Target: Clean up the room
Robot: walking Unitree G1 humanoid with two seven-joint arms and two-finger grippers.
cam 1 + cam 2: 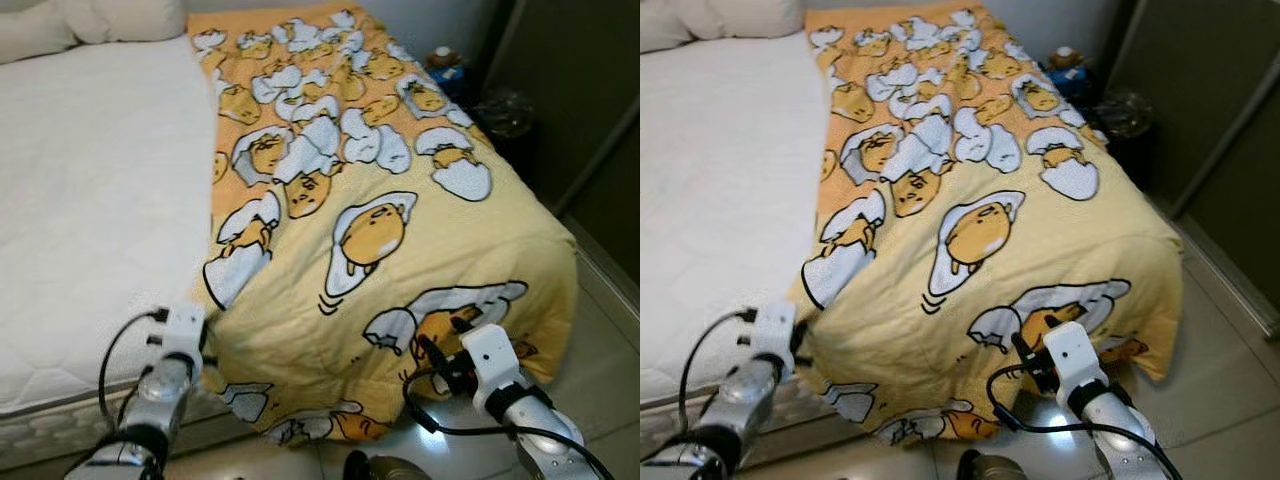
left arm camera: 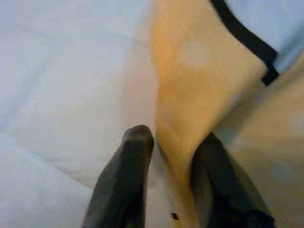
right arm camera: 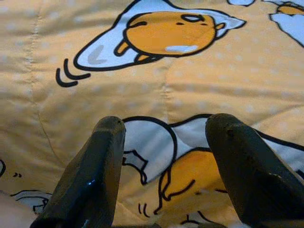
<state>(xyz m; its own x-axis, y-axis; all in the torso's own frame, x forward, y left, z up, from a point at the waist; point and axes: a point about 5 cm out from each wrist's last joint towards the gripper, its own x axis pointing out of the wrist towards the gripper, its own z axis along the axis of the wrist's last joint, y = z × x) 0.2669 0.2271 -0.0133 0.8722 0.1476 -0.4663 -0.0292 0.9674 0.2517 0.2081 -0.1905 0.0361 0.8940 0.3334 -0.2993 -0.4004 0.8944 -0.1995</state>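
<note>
yellow blanket (image 1: 400, 200) with a cartoon egg print covers the robot's right half of the bed and drapes over the foot end toward the tiled floor (image 1: 600, 340), while the bare white mattress (image 1: 90, 200) lies exposed on the left half, with pillows (image 1: 90, 22) at the head. both silver arms reach forward and up from below toward the bed's foot end. left gripper (image 2: 172, 142) sits at the blanket's inner edge where it meets the mattress, its two black fingers (image 2: 128, 180) spread a little with a raised fold of yellow fabric running between them; they look closed in on that fold, though the blur leaves the firmness of the hold unclear. right gripper (image 3: 164, 128) is held clear of the hanging end of the blanket near the bed's right corner, its fingers (image 3: 95, 171) spread wide apart with the printed fabric lying flat beyond them, nothing pinched. a black cable (image 1: 440, 425) loops below the right wrist. dark clutter (image 1: 490, 100) sits beside the bed's far right side.
</note>
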